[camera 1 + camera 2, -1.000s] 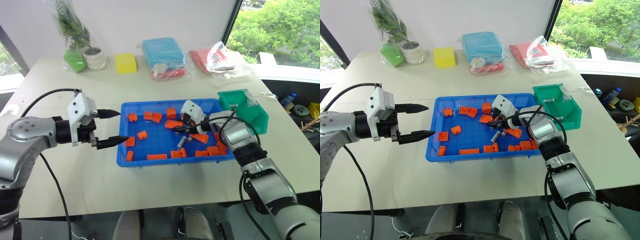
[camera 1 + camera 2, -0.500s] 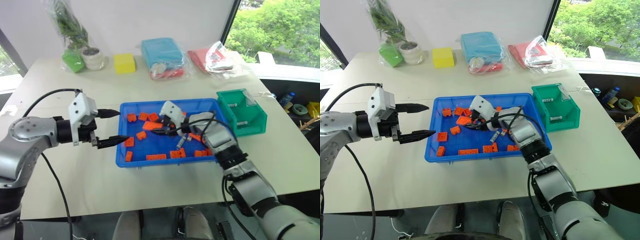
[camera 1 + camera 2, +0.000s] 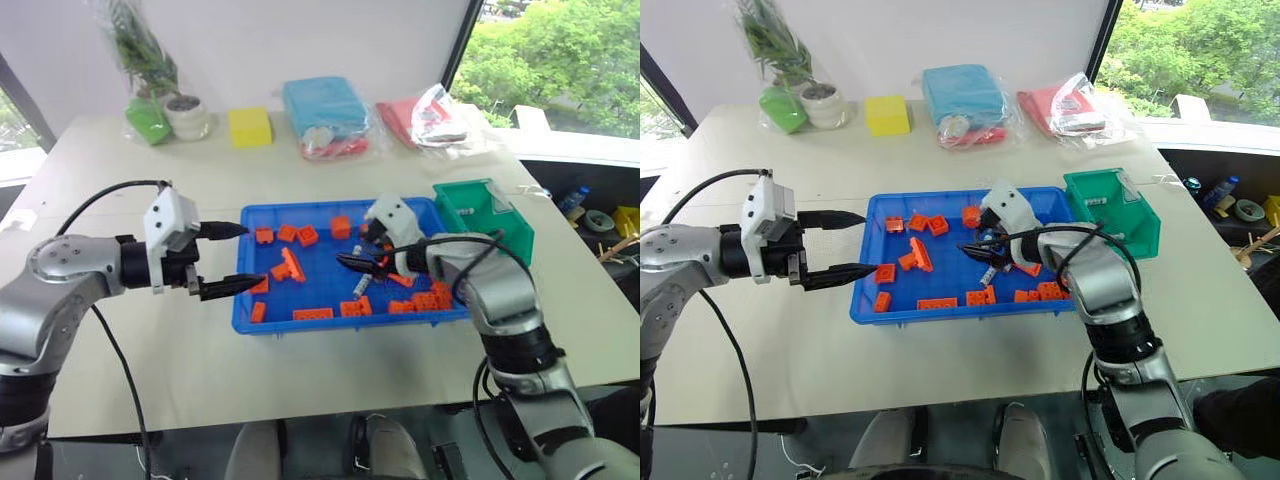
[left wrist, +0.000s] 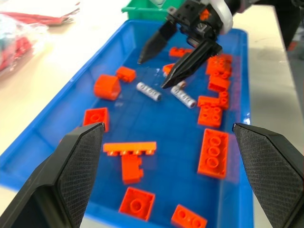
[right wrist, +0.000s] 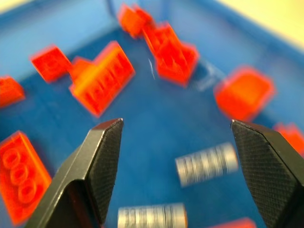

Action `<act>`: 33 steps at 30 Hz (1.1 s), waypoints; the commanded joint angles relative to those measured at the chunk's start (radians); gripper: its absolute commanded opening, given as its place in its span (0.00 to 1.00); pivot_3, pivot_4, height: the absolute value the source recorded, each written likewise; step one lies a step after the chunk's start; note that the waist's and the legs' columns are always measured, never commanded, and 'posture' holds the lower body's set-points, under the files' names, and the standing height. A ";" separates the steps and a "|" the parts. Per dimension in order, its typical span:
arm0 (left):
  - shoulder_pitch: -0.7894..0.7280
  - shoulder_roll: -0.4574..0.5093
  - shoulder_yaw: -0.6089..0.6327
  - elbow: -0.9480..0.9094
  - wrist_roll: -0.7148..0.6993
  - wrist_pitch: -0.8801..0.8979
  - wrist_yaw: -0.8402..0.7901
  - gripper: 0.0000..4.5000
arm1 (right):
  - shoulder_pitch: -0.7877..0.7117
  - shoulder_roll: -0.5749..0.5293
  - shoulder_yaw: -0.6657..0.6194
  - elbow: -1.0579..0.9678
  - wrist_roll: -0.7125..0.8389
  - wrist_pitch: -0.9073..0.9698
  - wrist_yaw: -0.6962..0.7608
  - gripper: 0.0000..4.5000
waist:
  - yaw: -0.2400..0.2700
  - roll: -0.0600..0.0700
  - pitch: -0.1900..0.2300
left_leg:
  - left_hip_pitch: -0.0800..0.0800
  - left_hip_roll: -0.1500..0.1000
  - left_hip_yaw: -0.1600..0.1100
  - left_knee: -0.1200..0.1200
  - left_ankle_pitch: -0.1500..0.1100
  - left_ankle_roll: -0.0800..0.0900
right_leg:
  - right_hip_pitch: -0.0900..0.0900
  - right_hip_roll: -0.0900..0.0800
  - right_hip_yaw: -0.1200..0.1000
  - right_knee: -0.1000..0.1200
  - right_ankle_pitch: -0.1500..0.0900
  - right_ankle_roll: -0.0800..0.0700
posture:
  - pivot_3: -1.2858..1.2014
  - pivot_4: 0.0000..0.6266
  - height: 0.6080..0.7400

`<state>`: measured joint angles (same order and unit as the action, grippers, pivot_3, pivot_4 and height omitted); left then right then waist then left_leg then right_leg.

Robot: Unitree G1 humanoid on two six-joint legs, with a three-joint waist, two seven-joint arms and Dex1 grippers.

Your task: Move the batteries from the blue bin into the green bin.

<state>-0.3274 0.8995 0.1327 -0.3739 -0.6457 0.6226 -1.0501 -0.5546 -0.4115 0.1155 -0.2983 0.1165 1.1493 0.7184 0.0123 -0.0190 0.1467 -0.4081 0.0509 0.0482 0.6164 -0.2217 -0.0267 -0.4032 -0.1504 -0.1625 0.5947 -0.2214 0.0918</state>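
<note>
While over blue bin [image 3: 250, 318]: right gripper [image 4: 164, 65] wide, empty | left gripper [image 3: 232, 258] wide

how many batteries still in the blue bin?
3 visible. All three batteries lie side by side on the blue bin's floor, right of centre, under the open right claw: one, another, the third. Orange bricks could hide more.
</note>
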 commanded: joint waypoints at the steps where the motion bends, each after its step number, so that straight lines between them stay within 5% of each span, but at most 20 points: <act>1: -0.042 -0.008 -0.013 -0.006 -0.017 -0.001 -0.016 1.00 | 0.002 0.025 -0.067 -0.048 0.041 0.099 -0.067 0.82 | 0.000 0.000 0.000 | 0.000 0.000 0.000 0.000 0.000 0.000 | 0.000 0.000 0.000 0.000 0.000 0.000 | 0.52 0.24 0.72; 23: -0.104 -0.032 -0.055 0.013 0.013 -0.017 -0.027 1.00 | -0.087 0.145 -0.008 0.396 0.051 -0.140 -0.213 0.82 | -0.003 -0.001 0.000 | 0.000 0.000 0.000 0.000 0.000 0.000 | 0.000 0.000 0.000 0.000 0.000 0.000 | 0.52 0.24 0.72; 26: -0.104 -0.032 -0.049 0.012 0.012 -0.017 -0.022 1.00 | -0.077 0.133 0.015 0.382 0.057 -0.149 -0.198 0.62 | -0.002 0.000 0.000 | 0.000 0.000 0.000 0.000 0.000 0.000 | 0.000 0.000 0.000 0.000 0.000 0.000 | 0.52 0.24 0.72; 31: -0.113 -0.029 -0.047 0.028 0.017 -0.024 -0.022 1.00 | -0.065 0.120 0.032 0.337 0.070 -0.128 -0.190 0.05 | -0.002 0.000 0.000 | 0.000 0.000 0.000 0.000 0.000 0.000 | 0.000 0.000 0.000 0.000 0.000 0.000 | 0.52 0.24 0.72; 33: -0.118 -0.031 -0.049 0.034 0.020 -0.027 -0.023 1.00 | -0.066 0.111 0.034 0.318 0.072 -0.125 -0.189 0.01 | -0.002 0.000 0.000 | 0.000 0.000 0.000 0.000 0.000 0.000 | 0.000 0.000 0.000 0.000 0.000 0.000 | 0.52 0.24 0.72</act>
<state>-0.4283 0.8637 0.0558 -0.3324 -0.6255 0.6165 -1.0719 -0.6266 -0.2934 0.1443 0.0562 0.1790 1.0192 0.5243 0.0103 -0.0194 0.1464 -0.4079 0.0508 0.0482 0.6161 -0.2215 -0.0264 -0.4029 -0.1503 -0.1625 0.5945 -0.2214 0.0919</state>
